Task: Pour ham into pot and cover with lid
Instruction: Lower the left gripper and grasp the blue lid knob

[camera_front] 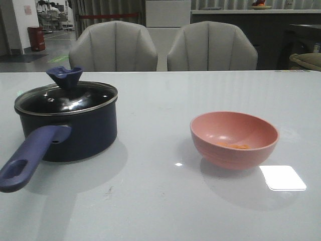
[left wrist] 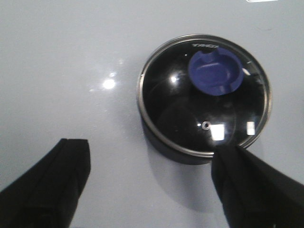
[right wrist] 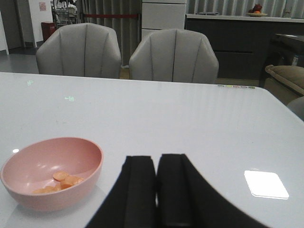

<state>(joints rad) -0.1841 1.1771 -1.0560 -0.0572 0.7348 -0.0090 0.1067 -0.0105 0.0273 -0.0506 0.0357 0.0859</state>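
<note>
Seen on a white table (camera_front: 160,211): at nine o'clock, a pot (camera_front: 75,135) closed by its lid (camera_front: 67,98); at three o'clock, a pink bowl (camera_front: 234,139) holding the ham (camera_front: 234,146). Nearing the lid, left gripper (left wrist: 149,183) spread wide, empty. Right gripper (right wrist: 156,190) pressed closed, empty, near the bowl. Best next: descend squarely onto the blue knob (left wrist: 214,74), pinch firmly, lift straight up.
</note>
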